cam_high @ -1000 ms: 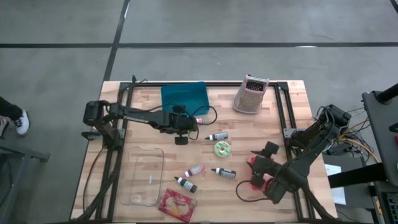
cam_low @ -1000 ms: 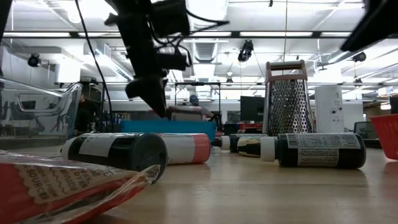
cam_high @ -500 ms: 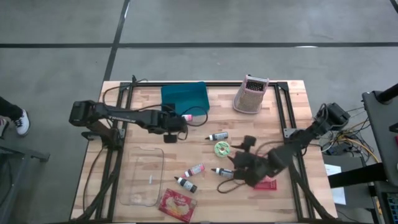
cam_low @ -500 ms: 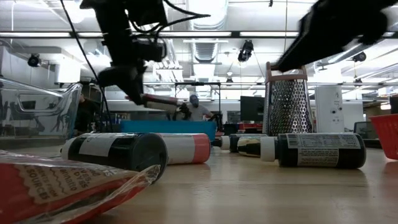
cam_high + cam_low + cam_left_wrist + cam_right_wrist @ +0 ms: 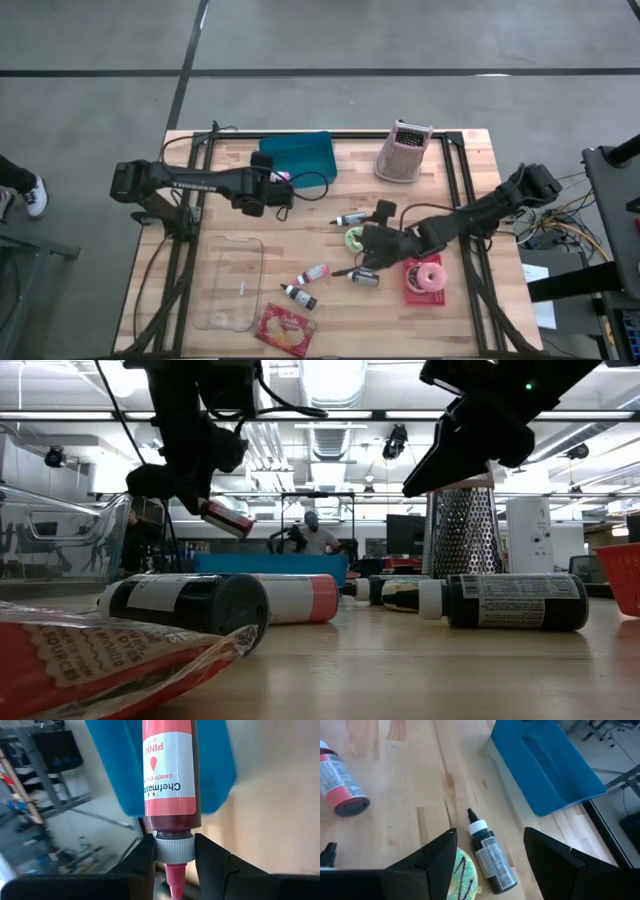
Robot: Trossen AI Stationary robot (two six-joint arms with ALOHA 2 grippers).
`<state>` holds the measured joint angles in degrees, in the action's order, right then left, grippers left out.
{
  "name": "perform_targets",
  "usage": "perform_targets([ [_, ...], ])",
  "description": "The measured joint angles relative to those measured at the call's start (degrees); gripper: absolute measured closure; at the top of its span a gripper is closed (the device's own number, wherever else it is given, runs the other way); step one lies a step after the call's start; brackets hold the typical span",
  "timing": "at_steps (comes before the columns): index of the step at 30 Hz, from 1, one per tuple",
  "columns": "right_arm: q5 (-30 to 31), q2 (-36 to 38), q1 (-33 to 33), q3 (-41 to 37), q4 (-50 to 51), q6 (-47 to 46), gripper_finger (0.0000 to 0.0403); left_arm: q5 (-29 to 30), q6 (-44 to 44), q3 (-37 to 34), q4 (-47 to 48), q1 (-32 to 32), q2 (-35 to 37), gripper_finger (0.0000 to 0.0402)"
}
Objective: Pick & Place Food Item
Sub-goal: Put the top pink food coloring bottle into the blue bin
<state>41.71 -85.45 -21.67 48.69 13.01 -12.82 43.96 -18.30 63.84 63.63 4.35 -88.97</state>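
My left gripper (image 5: 268,190) has carried the pink candy-colour bottle (image 5: 169,775) back from the middle of the table and now holds it lifted at the near edge of the blue bin (image 5: 297,156); a second ago that arm was further out over the wood with the bottle lower; in the left wrist view the fingers (image 5: 144,857) are clenched on the bottle's grey collar, nozzle towards the camera, with the blue bin directly behind the label; in the low view the bottle (image 5: 227,518) hangs tilted, clear of the table.

The bigger change is on my right: that arm has swung in from the table's right edge, leaving the red dish with the pink donut (image 5: 426,277) uncovered, and the right gripper (image 5: 372,240) now hovers over the green-iced donut (image 5: 357,238); its fingers are spread and grasp nothing; the right wrist view shows a black-bodied colour bottle (image 5: 490,858) lying between them on the wood, with the green donut's rim just at the near finger.

I judge the left arm is about to place its bottle in the bin, while the right lines up the next pick; the red snack packet (image 5: 285,329) and glass dish (image 5: 229,281) lie untouched.
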Motion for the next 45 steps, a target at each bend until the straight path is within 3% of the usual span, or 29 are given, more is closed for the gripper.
perform_targets([
  [9,0.0,0.0,0.0,-0.3,-0.1,0.4,0.0177,4.7,-12.8,0.1,0.5,3.7,-1.1,0.0300],
  [16,0.0,0.0,0.0,-0.4,0.0,0.8,0.0177,12.4,-21.4,0.2,0.5,5.7,-5.9,0.0300],
  [24,0.0,0.0,-0.1,-0.6,0.0,0.9,0.0177,15.7,-28.4,0.7,0.3,6.0,-11.1,0.0300],
  [45,0.1,0.0,0.0,-1.1,0.0,0.9,0.0177,11.3,-49.7,1.1,-4.3,7.2,-12.3,0.0300],
])
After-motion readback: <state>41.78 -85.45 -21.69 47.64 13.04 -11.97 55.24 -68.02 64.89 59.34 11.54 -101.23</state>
